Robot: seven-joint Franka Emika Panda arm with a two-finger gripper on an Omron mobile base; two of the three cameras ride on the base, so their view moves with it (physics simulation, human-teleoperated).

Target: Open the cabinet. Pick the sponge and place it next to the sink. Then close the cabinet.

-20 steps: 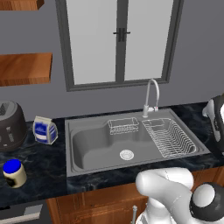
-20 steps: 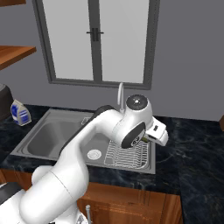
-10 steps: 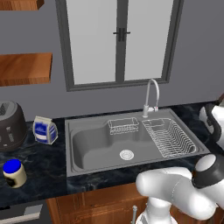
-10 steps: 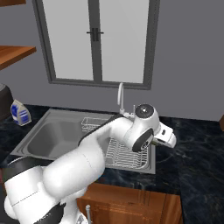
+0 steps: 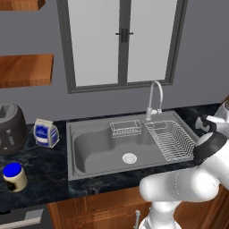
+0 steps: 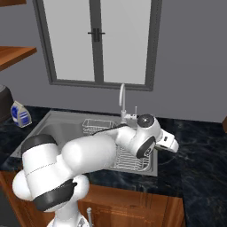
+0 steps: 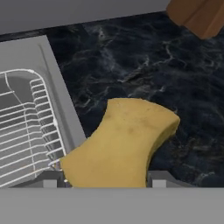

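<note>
One yellow sponge [image 7: 120,146] pinched in gripper [image 7: 105,180] above dark counter [image 7: 175,78] just beside sink [image 7: 65,118]; best lowered straight onto bare stone, clear of the rim and rack [image 7: 24,131], before letting go.

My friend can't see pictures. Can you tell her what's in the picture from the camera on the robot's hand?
A yellow sponge is held in the robot's hand, above a dark marbled counter. To the left is the rim of the grey sink with a wire rack inside it. A brown wooden corner pokes in at the top right.
</note>
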